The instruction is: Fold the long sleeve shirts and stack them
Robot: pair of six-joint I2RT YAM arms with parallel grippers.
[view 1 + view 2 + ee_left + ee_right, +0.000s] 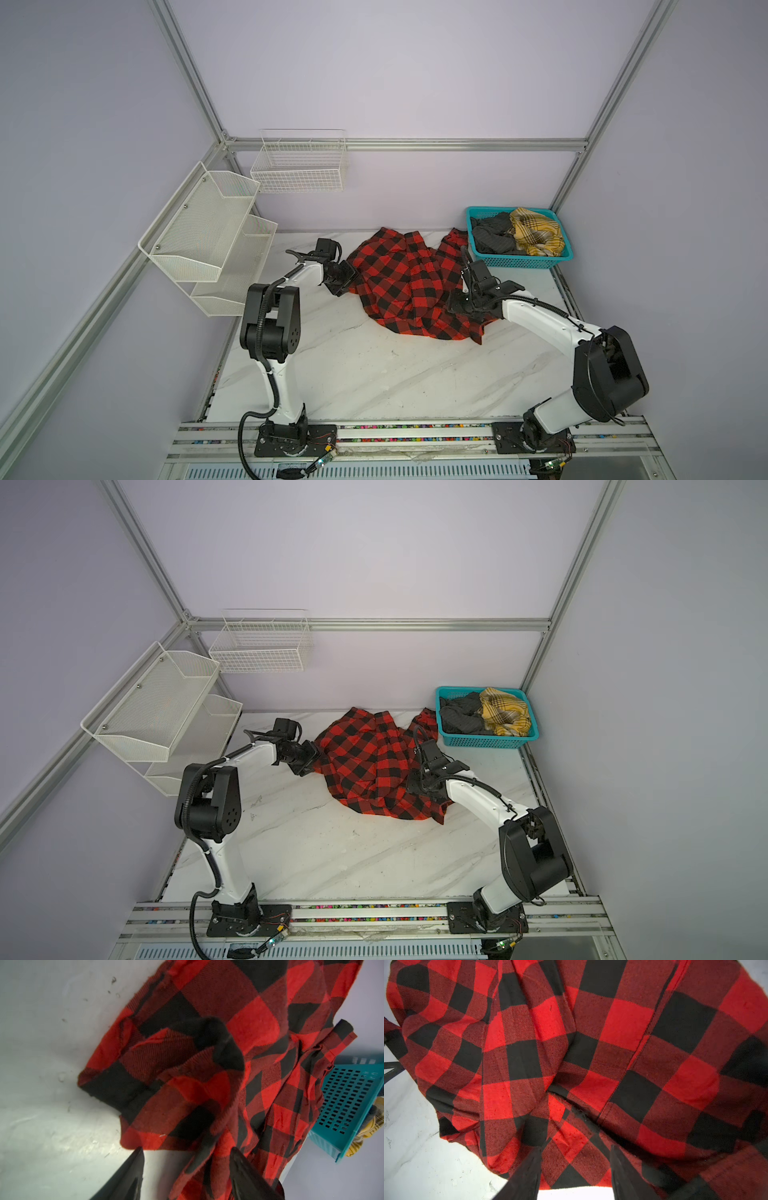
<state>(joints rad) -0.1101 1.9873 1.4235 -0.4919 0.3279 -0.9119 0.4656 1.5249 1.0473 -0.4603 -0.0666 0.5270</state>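
Observation:
A red-and-black check long sleeve shirt (409, 286) (374, 766) lies crumpled on the white marble table, toward the back. My left gripper (347, 282) (311, 762) is at its left edge. In the left wrist view the left gripper (187, 1150) stands open, a hanging fold of the shirt (207, 1076) runs between the fingers, and bare table shows beside it. My right gripper (455, 301) (413, 783) is at the shirt's right side. In the right wrist view the right gripper (575, 1148) stands open over the shirt (591, 1053), whose cloth lies between the fingers.
A teal plastic basket (519, 262) (486, 741) (349, 1093) at the back right corner holds a dark grey garment (494, 237) and a yellow plaid one (538, 235). White mesh shelves (208, 232) and a wire basket (299, 166) hang on the left and back walls.

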